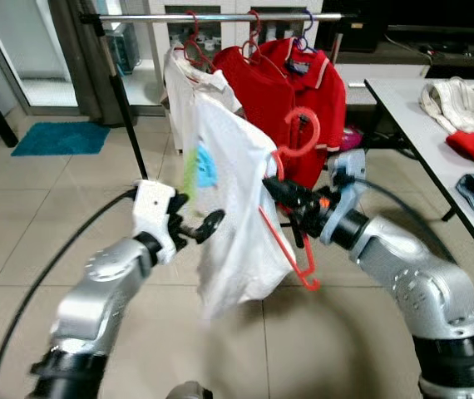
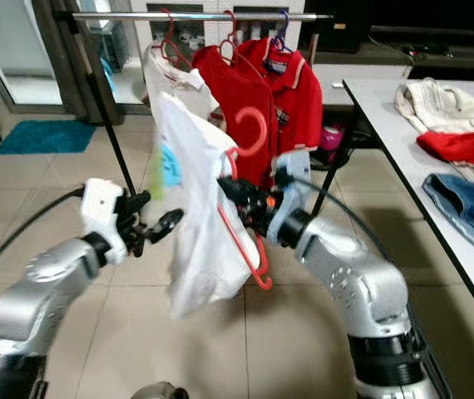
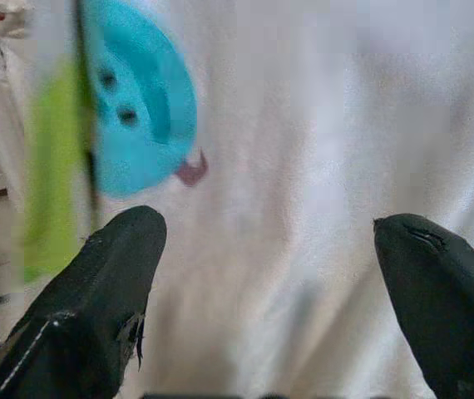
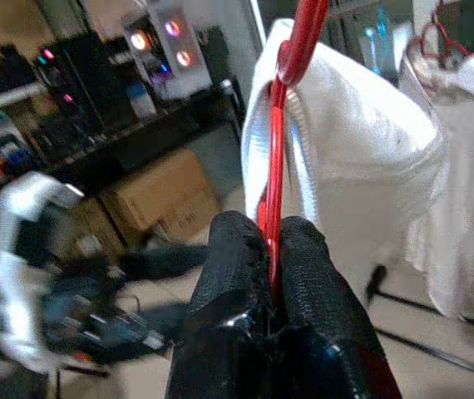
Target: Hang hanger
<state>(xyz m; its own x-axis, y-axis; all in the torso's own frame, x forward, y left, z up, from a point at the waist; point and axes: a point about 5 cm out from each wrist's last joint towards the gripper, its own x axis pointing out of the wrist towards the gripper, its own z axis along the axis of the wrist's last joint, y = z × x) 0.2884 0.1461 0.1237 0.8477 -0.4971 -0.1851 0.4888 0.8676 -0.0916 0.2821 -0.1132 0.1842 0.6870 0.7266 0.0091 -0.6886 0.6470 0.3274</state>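
A red hanger (image 1: 291, 208) carrying a white T-shirt (image 1: 229, 208) is held in mid-air at the centre of the left eye view, below and in front of the clothes rail (image 1: 212, 17) that runs across the top of the frame. The right gripper (image 1: 280, 193) is seen just right of centre, its jaws pressed together on the hanger's red wire, as is confirmed in the right wrist view, where the wire is pinched between the two black fingers (image 4: 237, 266). The left gripper (image 1: 199, 226) is positioned left of centre, beside the shirt, with its jaws spread and nothing held; in the left wrist view the white fabric is seen between them. The hanger's hook (image 1: 302, 133) is raised but is well short of the rail, on which a white garment (image 1: 189, 83) and red shirts (image 1: 291, 91) are already hung. More clothes (image 1: 466, 112) are laid on the tabletop (image 1: 403, 108) at the right edge. The task is judged to be midway: the hanger is loaded and gripped, while lifting the hook over the rail and releasing it remain to be done.
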